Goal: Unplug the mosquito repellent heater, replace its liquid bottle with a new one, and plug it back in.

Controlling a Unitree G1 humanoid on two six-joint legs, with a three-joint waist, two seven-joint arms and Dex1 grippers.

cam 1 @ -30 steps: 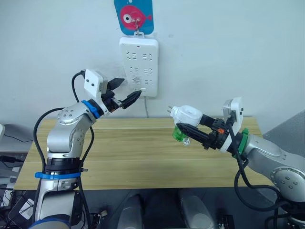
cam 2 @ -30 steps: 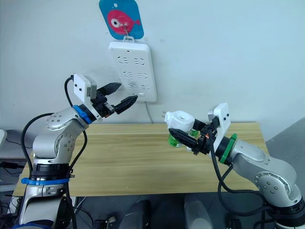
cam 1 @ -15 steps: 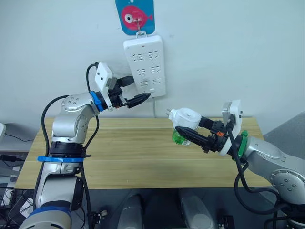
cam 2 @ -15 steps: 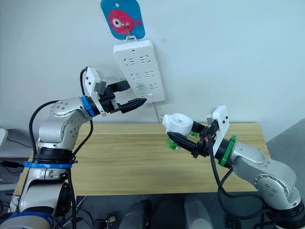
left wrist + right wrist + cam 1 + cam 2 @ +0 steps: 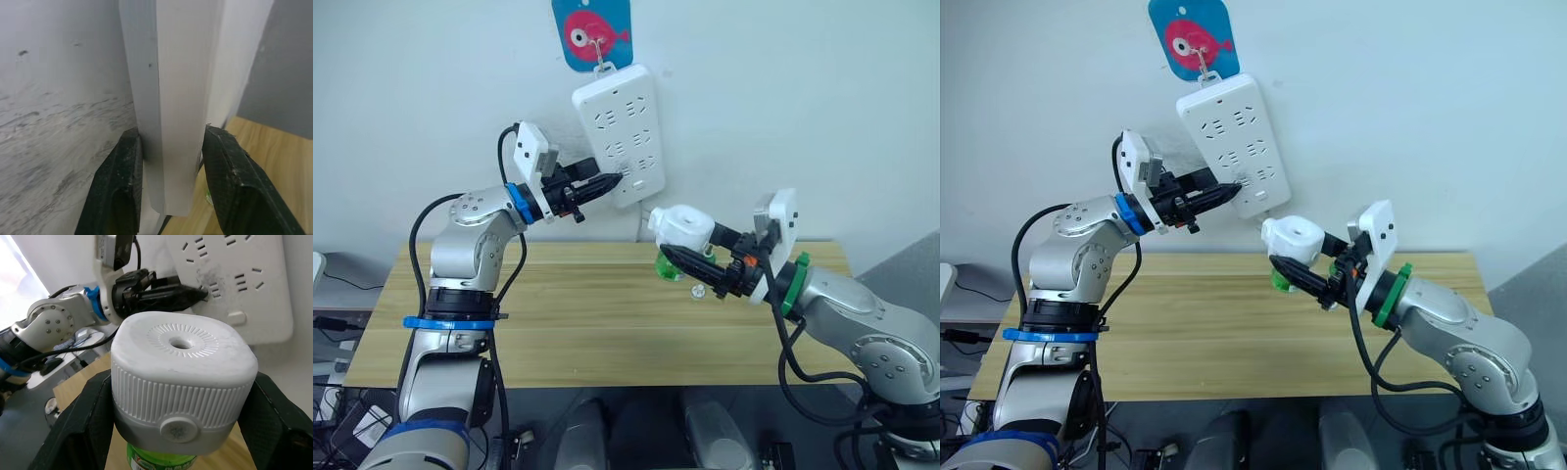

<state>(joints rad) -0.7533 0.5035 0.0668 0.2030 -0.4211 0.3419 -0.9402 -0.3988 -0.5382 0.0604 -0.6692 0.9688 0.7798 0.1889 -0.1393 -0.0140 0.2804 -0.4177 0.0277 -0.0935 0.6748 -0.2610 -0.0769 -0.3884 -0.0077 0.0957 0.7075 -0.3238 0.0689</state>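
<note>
The heater is out of the wall and held in the air over the wooden table, clamped between the two black fingers of the right gripper, with a green bottle screwed in underneath, so the unplugging looks done. Whether that bottle is the new one I cannot tell. The left gripper is up at the wall, its fingers closed on either side of the white power strip, which hangs tilted under a blue hook with a pink fish. What remains, I judge, is bringing the heater's prongs into a socket.
</note>
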